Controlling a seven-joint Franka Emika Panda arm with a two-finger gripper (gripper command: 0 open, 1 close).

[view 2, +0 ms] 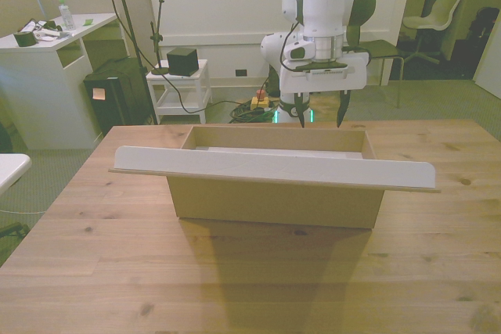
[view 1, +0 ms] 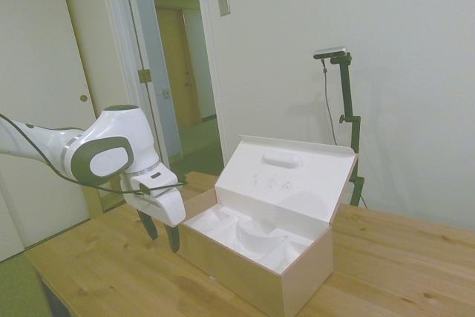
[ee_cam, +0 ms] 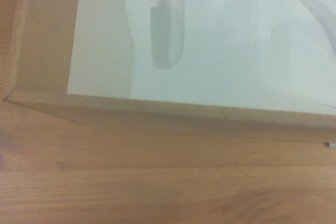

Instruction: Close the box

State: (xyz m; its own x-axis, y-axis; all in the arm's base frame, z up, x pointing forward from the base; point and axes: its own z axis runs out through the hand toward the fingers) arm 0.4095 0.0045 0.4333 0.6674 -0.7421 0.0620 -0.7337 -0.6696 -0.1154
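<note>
The box (view 1: 256, 261) sits on the table (view 1: 111, 272) with its lid (view 1: 293, 176) up. The lid leans back from the far long side and is well short of upright. The box is tan outside and white inside. A white insert (view 1: 245, 231) with curved hollows fills the bottom. The inside of the lid has an oval bump (view 1: 282, 159) near its top edge.

In the front view, the box (view 2: 274, 201) is near the middle of the table (view 2: 94, 271). Its lid (view 2: 274, 168) shows as a long white strip that sticks out past both ends of the box.

The gripper (view 1: 162, 231) hangs just beside the box, at the long side away from the lid. It holds nothing. Its two dark fingers (view 1: 173, 237) point down and stand apart, so they are open. In the front view, the gripper (view 2: 321, 119) is behind the box, toward the front view's right, and its tips hang just above the rim.

The wrist view shows a corner of the box (ee_cam: 157, 108) from close up, with the white insert (ee_cam: 220, 40) inside and the table (ee_cam: 157, 182) beside it.
</note>
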